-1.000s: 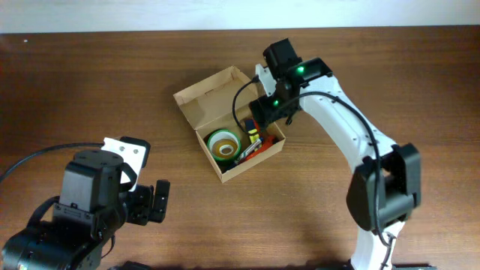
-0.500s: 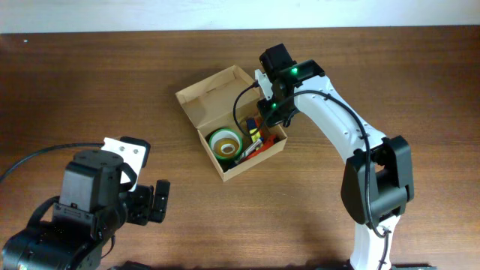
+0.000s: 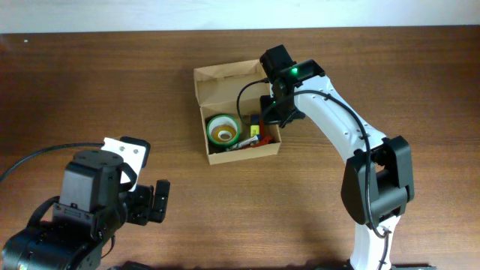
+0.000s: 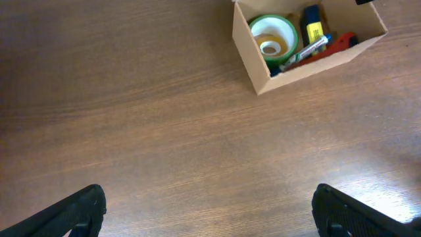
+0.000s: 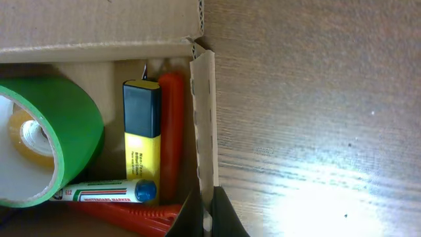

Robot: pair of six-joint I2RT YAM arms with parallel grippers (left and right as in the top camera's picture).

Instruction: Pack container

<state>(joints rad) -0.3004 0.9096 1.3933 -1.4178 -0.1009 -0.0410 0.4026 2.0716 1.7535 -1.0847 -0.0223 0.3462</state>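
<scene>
Cardboard container [image 3: 225,84] long axis left-right, flap toward far side.

The container [image 3: 225,81] sits on the surface [image 3: 112,82] near centre, toward the far edge, with its flap lid lying behind the open compartment. Inside, the tape roll [image 3: 223,130] occupies the left half and the markers [image 3: 255,137] lie beside it in the right half. The right hand [image 5: 205,216] straddles the container's right wall. The left hand [image 4: 207,214] is at front left, well apart from the container.
</scene>
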